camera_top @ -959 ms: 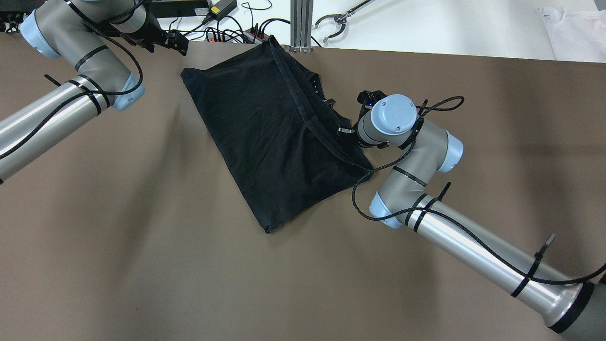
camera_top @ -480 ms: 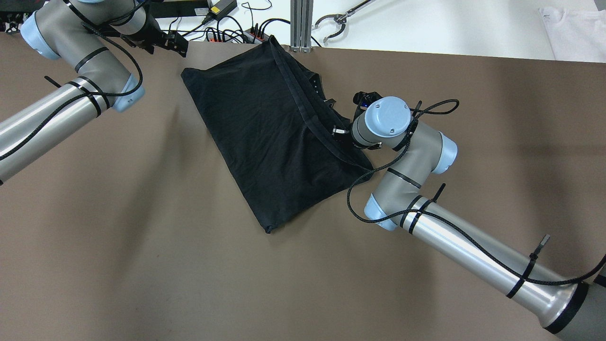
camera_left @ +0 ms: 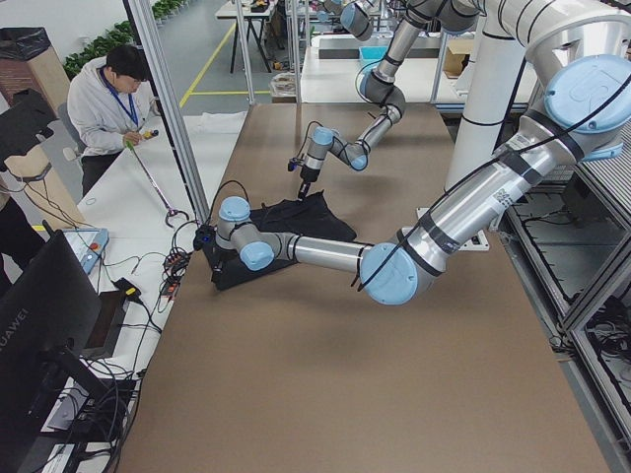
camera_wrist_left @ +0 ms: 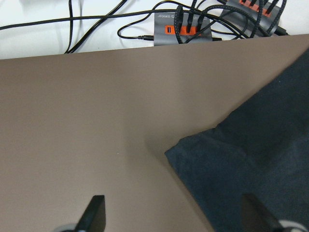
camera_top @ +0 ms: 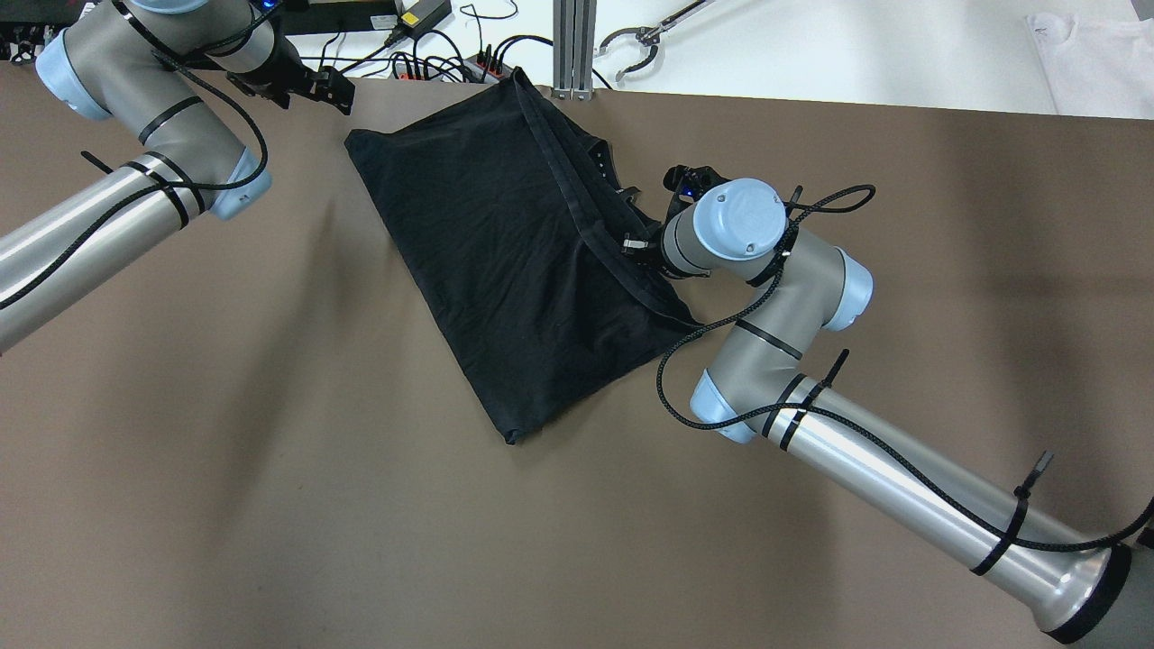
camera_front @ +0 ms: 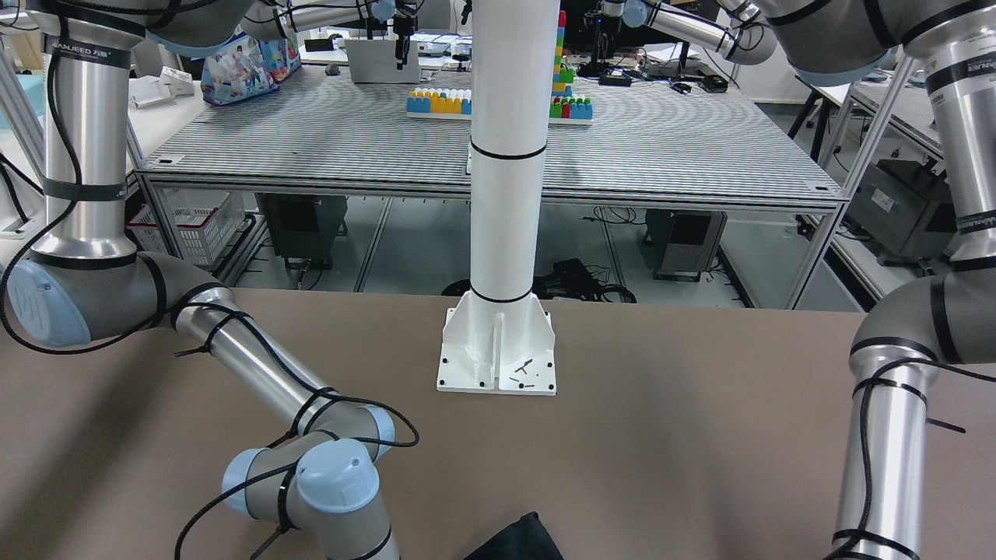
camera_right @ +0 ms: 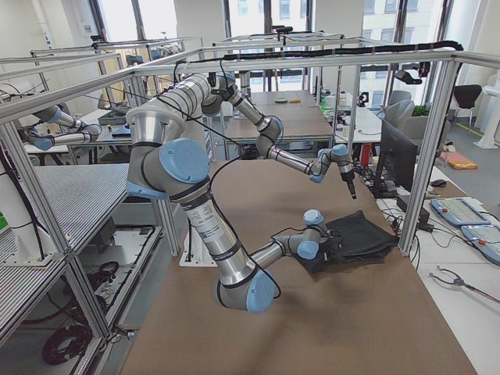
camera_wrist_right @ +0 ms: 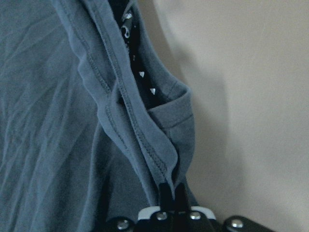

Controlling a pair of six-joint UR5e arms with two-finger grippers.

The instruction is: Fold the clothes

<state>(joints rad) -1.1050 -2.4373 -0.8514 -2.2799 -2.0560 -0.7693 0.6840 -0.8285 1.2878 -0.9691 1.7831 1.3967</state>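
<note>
Clothes (camera_top: 505,261) lie as one black piece, spread flat and set diagonally on the brown table (camera_top: 270,505), towards its far side; the far corner reaches the table's far edge, just beside an aluminium post (camera_top: 572,45); the near corner points towards the middle of the table; the left corner lies short of the far edge.

A hemmed edge is seen running from the far corner to the right corner, raised into a doubled ridge; a second layer shows beyond it on the right, with a small pocket-like fold.

Right gripper (camera_wrist_right: 173,191): jaws drawn narrow and pinched on the hem ridge, about halfway along that edge; in the overhead view most of it is hidden under the wrist.

Left gripper (camera_wrist_left: 174,212): jaws spread wide with nothing between them, held over bare table just left of the left corner; the corner is seen ahead of the fingers, apart from them; height above the table cannot be told.

A power strip (camera_wrist_left: 174,31) with cables lies just past the far edge, on a white bench.

Open room: broad bare table is seen to the near side, the left and the right of the piece; little room at the far corner; the right arm's cable loops just beside the right corner.
</note>
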